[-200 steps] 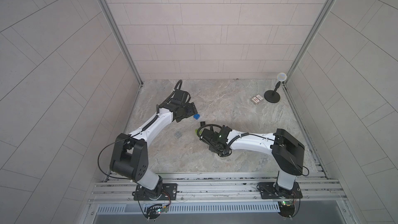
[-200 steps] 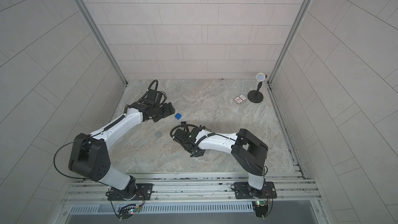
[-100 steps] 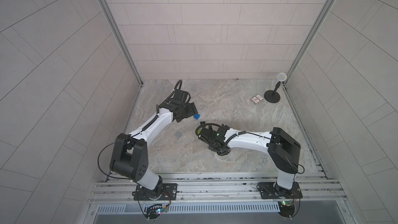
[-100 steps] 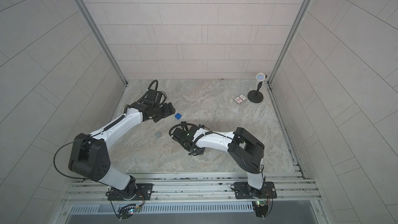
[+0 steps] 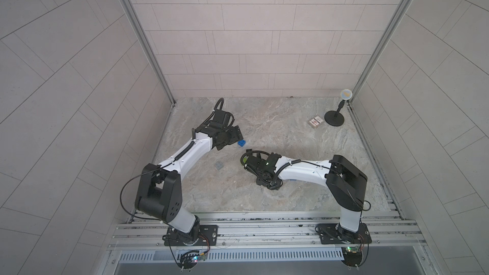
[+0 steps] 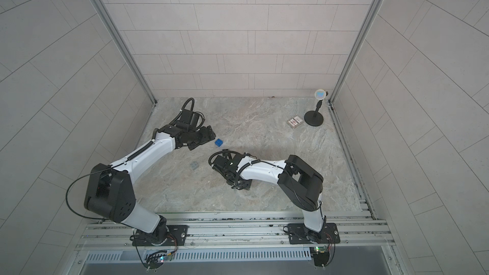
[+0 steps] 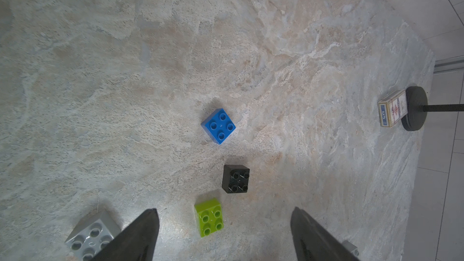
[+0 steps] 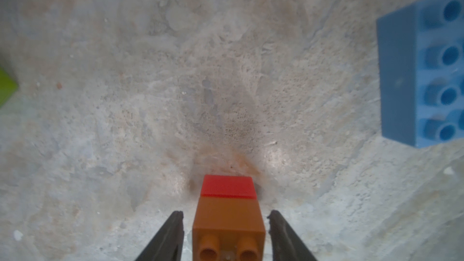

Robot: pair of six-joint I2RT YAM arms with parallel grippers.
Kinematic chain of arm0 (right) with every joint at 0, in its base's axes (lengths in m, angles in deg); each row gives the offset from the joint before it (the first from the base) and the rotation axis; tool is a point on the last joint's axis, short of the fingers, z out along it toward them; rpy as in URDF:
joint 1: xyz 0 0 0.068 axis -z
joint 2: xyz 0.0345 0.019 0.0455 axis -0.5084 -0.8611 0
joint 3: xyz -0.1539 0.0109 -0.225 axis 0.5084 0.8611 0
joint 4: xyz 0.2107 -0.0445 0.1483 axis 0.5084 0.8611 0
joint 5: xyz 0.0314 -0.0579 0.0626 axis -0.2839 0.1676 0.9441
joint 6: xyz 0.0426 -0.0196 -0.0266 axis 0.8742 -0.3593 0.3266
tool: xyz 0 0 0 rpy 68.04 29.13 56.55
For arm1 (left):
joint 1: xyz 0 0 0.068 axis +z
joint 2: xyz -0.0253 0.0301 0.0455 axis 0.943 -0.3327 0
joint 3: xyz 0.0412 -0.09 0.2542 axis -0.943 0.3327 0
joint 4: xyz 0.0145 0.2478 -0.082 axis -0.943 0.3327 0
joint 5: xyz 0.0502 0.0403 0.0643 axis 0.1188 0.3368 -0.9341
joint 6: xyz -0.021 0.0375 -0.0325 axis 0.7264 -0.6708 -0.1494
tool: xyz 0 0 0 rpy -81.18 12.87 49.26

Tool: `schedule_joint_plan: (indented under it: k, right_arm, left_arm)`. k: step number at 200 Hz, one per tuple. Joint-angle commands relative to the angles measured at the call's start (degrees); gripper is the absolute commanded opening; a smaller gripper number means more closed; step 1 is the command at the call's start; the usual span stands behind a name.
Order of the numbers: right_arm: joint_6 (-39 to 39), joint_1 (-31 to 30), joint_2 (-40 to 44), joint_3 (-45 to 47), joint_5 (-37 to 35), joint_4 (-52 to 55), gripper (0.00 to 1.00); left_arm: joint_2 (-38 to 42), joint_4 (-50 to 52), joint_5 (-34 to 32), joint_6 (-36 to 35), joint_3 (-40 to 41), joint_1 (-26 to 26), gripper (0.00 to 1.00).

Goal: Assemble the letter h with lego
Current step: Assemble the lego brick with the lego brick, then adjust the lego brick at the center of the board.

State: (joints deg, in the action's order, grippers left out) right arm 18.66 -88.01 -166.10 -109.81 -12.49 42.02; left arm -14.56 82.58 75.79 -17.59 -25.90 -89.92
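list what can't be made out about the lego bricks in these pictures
- Orange studded brick on red brick: hidden under the right arm's wrist in both top views.
- Long light blue studded brick: cut off by the right wrist picture's edge.
- One grey studded brick: all but a corner behind a left gripper finger, left wrist view.

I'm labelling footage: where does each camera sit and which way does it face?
Both top views: high over the base rail, looking down at the table; left arm and right arm show.
Left wrist: on its arm, looking down past the open left gripper at the blue brick.
Right wrist: on its arm, low, past the open right gripper flanking the orange brick.
Shared: the blue brick, also in both top views.
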Motion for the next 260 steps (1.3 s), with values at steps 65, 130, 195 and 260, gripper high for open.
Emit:
schedule_joint_plan:
  k: [65, 130, 195, 260]
  right_arm:
    - [-17.02, 0.36, 21.05, 6.45, -7.78, -6.04, 1.00]
    - [-32.05, 18.85, 48.43, 29.35, 0.09, -24.51, 0.92]
    - [-36.90, 28.85, 55.63, 48.33, -2.20, -37.04, 0.75]
    - [-37.03, 29.59, 55.68, 48.37, 0.11, -37.49, 0.70]
  left_arm:
    - [6.18, -0.17, -0.85, -2.05, 0.28, 0.24, 0.86]
    - [11.30, 4.24, -14.70, -8.72, 0.37, -17.13, 0.64]
    - [3.27, 6.96, -14.73, -7.77, 3.91, -35.79, 0.25]
    - [-8.95, 7.37, -11.79, -4.70, -0.87, -40.41, 0.10]
